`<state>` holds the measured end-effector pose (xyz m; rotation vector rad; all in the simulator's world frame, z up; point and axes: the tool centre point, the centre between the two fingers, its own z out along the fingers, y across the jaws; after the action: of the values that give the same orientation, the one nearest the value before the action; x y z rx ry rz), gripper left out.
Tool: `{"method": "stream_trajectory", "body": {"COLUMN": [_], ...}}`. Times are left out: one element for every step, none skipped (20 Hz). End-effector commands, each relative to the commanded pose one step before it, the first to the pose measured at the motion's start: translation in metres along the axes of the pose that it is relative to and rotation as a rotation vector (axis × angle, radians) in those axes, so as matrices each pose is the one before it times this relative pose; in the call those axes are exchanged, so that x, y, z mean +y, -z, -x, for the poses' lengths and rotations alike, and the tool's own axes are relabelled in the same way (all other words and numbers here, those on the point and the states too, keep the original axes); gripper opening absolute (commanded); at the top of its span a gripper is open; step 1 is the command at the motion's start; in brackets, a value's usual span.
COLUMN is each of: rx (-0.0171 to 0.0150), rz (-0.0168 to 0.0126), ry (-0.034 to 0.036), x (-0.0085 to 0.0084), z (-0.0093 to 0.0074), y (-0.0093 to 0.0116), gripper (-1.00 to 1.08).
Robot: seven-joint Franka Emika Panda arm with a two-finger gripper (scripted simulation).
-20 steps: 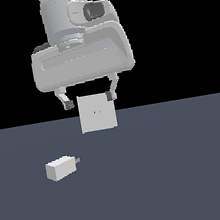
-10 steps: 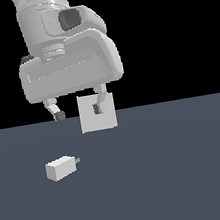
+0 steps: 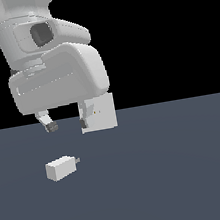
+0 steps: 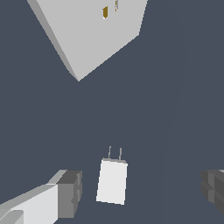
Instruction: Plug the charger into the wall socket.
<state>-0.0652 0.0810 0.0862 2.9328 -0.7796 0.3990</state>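
Black void behind, and a flat slate-grey floor (image 3: 184, 180) running to a straight horizon — nothing else is furnishing the scene.

The charger (image 3: 61, 168) is lying on its side on the floor toward the exterior view's left, a small white block with its short grey prongs (image 4: 115, 153) pointing toward the wall socket (image 3: 101, 113). The socket is standing upright farther back, well apart from the charger, its two small slots (image 4: 105, 12) showing at the plate's centre.

The gripper (image 3: 66, 124) is hanging above the floor with its jaws spread wide and nothing between them. In the wrist view the two dark fingertips (image 4: 70, 194) are sitting either side of the charger with clear gaps on both sides — the block is lying between them but lower, not yet touched. One finger is overlapping the socket's edge in the exterior view; whether it is near it in depth I cannot tell.

Handling, as a judgement: the block is looking rigid, light and smooth-sided, so slip under a weak pinch is likely the main concern. Best hold is probably across the two long flat sides, near mid-body, keeping the prongs free and level for the slots.
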Motion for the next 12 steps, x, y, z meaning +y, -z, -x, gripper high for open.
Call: {"method": "stream_trajectory", "body": {"rx": [0.01562,0.00553,0.00527,0.005,0.00473,0.00441,0.00413,0.00383,0.00353,0.00321,0.00285,0.00253], "rz": [0.00467,0.00191,0.00183,0.00177,0.00173,0.00166,0.00159,0.00149,0.00139,0.00128,0.00116,0.00108], "ry": [-0.02579,-0.0093,-0.00884,-0.00843,-0.00805,-0.00758,-0.00714,-0.00664,-0.00613,-0.00561,-0.00503,-0.00454], "x": [-0.00393,-0.00143,-0.00137,-0.00131,-0.00123,-0.00118,-0.0011,-0.00103,-0.00095,-0.00087,-0.00079,-0.00068], "z": [0.00463,0.00168,0.0016,0.00153,0.00144,0.00137,0.00128,0.0012,0.0011,0.001,0.00092,0.0008], "y": [-0.00368,-0.00138,-0.00132,-0.00127,-0.00121,-0.00117,-0.0011,-0.00103,-0.00096,-0.00088,-0.0008,-0.00072], "gripper": [1.0,1.0,1.0,1.0,1.0,1.0,1.0,1.0,1.0,1.0,1.0,1.0]}}
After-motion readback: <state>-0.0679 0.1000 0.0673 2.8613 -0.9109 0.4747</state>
